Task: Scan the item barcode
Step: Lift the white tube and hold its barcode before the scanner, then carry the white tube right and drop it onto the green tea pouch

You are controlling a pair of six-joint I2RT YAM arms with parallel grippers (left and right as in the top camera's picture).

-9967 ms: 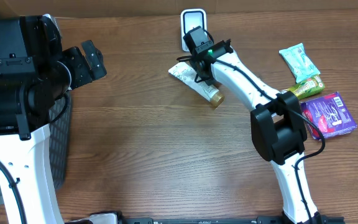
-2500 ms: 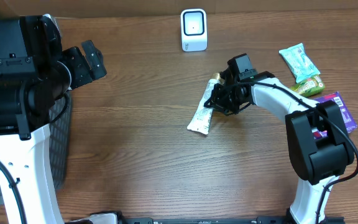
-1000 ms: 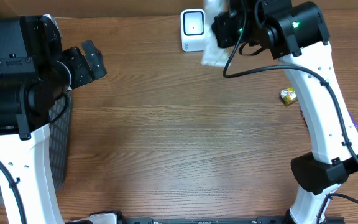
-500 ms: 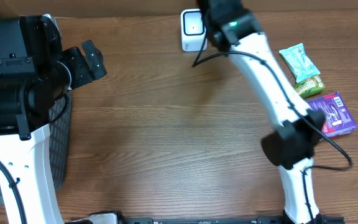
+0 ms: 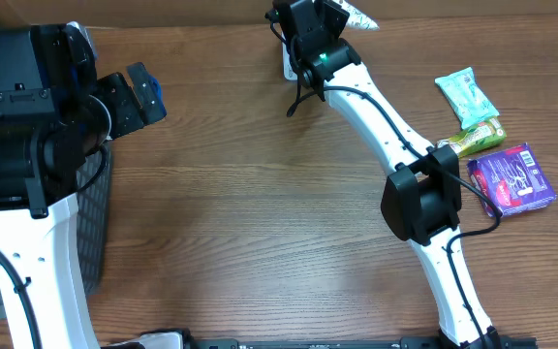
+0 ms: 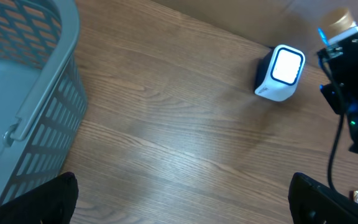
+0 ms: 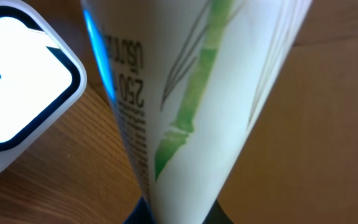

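My right gripper [image 5: 310, 27] is shut on a white tube [image 7: 185, 93] printed with green bamboo and small black text. It holds the tube right beside the white scanner [image 7: 17, 93], whose face glows white with a blue dot. From overhead the tube's flat tail [image 5: 356, 14] sticks out to the right at the table's back edge, and the arm hides most of the scanner [image 5: 287, 60]. The left wrist view shows the scanner [image 6: 280, 73] and the tube's gold cap [image 6: 340, 20] above the black gripper. My left gripper [image 6: 191, 208] hangs open and holds nothing, far to the left.
A grey mesh basket [image 6: 30, 93] stands at the table's left edge under the left arm. At the right lie a pale green packet [image 5: 466, 95], a yellow-green item [image 5: 478, 136] and a purple box [image 5: 511, 177].
The right arm has swung the tube leftward across the back of the table to the scanner, with the tail now pointing right. The left arm has not moved.
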